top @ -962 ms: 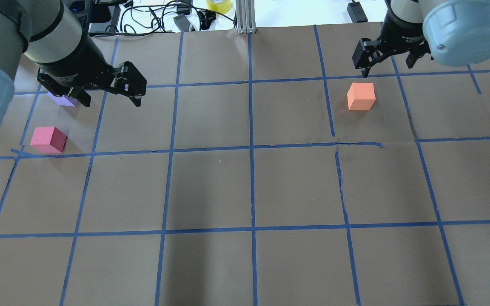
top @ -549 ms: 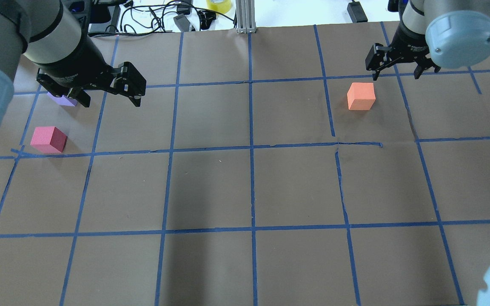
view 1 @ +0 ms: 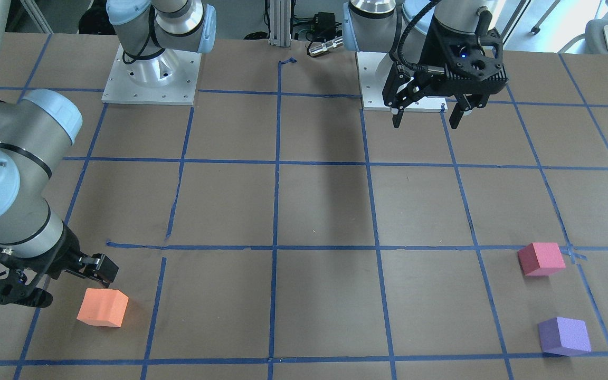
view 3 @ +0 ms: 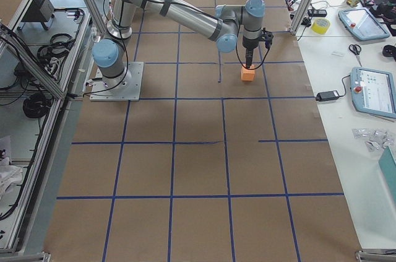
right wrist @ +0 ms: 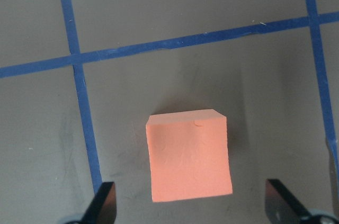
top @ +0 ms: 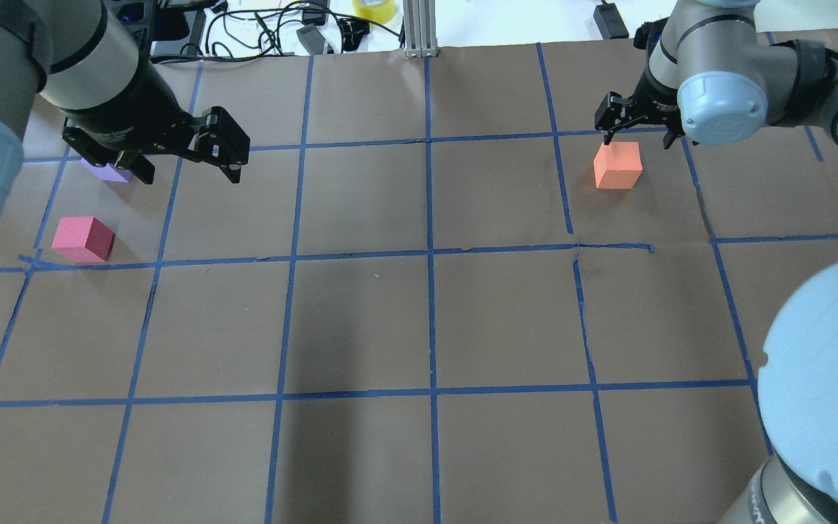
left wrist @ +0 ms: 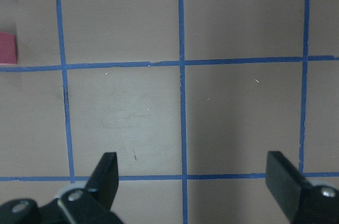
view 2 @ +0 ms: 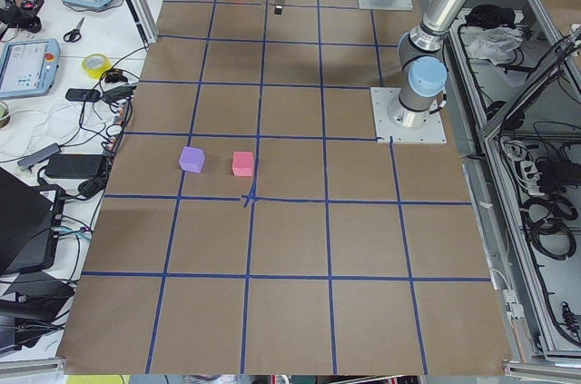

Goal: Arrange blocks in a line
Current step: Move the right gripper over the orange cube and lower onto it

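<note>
The orange block (top: 617, 166) sits on the brown table at the far right. My right gripper (top: 637, 142) is open and hovers over it. In the right wrist view the orange block (right wrist: 188, 156) lies between the fingertips (right wrist: 104, 198), untouched. The pinkish-red block (top: 83, 239) and the purple block (top: 105, 171) sit at the far left, apart from each other. My left gripper (top: 190, 175) is open and empty, held high just right of the purple block and partly covering it. In the front view the three blocks show as orange (view 1: 102, 307), pinkish-red (view 1: 541, 258) and purple (view 1: 563, 335).
Blue tape lines (top: 430, 255) grid the brown paper table. Cables, a yellow tape roll (top: 374, 9) and an aluminium post (top: 417, 29) lie beyond the far edge. The two arm bases (view 1: 151, 74) stand on the robot's side.
My right gripper has swung in from beyond and right of the orange block and come down over it, still open. The left arm and all blocks have not moved.
</note>
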`<state>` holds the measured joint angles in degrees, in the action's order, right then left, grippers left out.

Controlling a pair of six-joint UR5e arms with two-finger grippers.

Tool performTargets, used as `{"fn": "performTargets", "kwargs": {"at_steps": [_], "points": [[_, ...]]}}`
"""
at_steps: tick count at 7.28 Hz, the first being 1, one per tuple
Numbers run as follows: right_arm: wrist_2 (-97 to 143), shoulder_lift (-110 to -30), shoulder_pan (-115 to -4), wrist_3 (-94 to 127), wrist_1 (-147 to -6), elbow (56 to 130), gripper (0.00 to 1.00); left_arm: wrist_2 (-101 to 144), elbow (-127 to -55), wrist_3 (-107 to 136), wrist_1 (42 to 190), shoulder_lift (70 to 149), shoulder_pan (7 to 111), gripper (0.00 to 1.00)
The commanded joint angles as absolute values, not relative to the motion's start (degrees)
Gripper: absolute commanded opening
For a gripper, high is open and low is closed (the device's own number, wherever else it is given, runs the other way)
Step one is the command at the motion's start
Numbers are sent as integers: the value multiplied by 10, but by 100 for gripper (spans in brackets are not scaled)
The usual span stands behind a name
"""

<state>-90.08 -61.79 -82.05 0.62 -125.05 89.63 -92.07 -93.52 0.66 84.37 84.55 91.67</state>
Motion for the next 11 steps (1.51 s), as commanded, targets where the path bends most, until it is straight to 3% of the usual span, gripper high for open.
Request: {"fn": "performTargets", "kwargs": {"at_steps": [1, 8, 9, 10, 11], "points": [[-897, -592, -821, -24, -1270, 893, 100, -921, -935, 6, 844, 846, 917, 100], [-897, -548, -819, -28, -1272, 894, 100, -920, -935, 7, 844, 846, 916, 100], [-897, -548, -819, -28, -1272, 898, 71, -920, -935, 6, 844, 846, 917, 100], [-895, -548, -819, -26, -1270, 898, 31, -920, -935, 7, 844, 846, 917, 100], [-895, -548, -819, -23, -1267, 897, 8, -920, -935, 7, 844, 846, 917, 100]]}}
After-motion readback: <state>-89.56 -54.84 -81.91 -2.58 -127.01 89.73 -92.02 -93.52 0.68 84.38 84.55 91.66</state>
